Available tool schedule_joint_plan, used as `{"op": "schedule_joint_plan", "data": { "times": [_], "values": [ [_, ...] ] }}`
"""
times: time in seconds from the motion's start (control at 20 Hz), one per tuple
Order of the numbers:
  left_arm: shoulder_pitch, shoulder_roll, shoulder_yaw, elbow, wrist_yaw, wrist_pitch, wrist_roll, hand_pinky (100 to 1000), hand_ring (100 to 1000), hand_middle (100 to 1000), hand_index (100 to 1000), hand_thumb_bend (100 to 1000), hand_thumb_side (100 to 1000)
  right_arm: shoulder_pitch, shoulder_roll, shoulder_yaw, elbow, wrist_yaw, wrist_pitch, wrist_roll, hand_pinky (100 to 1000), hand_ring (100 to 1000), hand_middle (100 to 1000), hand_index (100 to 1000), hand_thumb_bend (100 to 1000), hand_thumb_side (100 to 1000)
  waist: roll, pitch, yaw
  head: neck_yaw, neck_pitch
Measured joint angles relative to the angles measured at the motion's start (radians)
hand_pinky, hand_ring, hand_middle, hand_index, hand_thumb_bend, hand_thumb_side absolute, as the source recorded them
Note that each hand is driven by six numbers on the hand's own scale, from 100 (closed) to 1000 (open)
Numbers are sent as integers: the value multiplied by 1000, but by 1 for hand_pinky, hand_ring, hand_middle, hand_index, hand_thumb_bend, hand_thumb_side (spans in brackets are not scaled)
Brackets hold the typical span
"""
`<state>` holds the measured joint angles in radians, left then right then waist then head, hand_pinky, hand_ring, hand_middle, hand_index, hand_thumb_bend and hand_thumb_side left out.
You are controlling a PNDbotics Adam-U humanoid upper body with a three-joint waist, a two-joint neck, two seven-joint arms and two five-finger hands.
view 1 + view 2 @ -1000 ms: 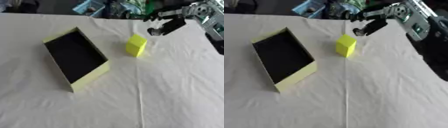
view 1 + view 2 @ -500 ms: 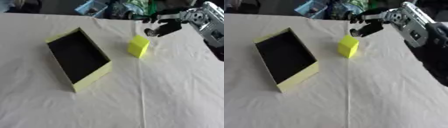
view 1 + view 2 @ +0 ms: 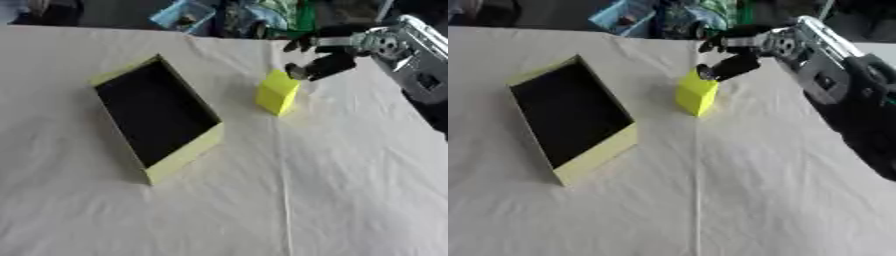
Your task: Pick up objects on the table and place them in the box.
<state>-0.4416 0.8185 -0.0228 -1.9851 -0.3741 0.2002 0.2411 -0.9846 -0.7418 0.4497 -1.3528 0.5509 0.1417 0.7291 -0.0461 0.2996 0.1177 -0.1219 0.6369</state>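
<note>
Box (image 3: 157,117) blocks left-centre of frame; yellow block (image 3: 277,92) stands just right of it, narrow gap between. Right hand (image 3: 317,62) crowds the block's upper-right; lower half is bare cloth (image 3: 332,200).

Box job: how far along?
Done: nothing yet, the box shows only its dark inside. In hand: the right hand is open over the top far edge of the yellow block, which stands on the cloth; contact is unclear. Left: grasp, lift, carry to the box, release. No left hand in view.
</note>
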Motion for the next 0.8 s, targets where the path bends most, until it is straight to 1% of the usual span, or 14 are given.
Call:
{"op": "schedule_joint_plan", "data": {
  "times": [0.05,0.1,0.25,0.45,0.55,0.7,0.8],
  "values": [
    [0,0,-1,0,0,0,0,641,724,737,872,100,475,0,2,4,-3,4,9,-1,920,967,973,1000,100,852,0,0,0,0,0],
    [0,0,-3,0,0,0,0,641,724,737,872,100,475,1,5,8,-6,9,16,-2,921,965,972,1000,100,817,0,0,0,0,0],
    [-1,0,-3,0,2,0,-1,640,723,736,872,100,476,11,8,20,-20,10,29,-4,920,964,974,1000,100,822,0,0,1,0,1],
    [-1,0,-3,0,4,0,-1,638,722,736,871,100,477,18,9,20,-41,-9,56,-3,921,967,978,1000,100,871,-3,0,2,4,3],
    [-1,-1,-4,0,4,0,-1,637,721,735,871,100,476,19,11,22,-49,-9,78,-9,914,963,972,1000,100,942,-7,0,4,4,3],
    [-1,-1,-4,0,5,0,-3,635,720,735,870,100,476,27,18,31,-51,14,122,-27,906,949,942,1000,100,962,-7,0,6,4,3],
    [-1,-1,-4,0,5,0,-4,635,720,734,869,100,476,28,25,34,-51,40,152,-45,910,950,941,1000,100,976,-7,0,6,4,3]
  ]
}}
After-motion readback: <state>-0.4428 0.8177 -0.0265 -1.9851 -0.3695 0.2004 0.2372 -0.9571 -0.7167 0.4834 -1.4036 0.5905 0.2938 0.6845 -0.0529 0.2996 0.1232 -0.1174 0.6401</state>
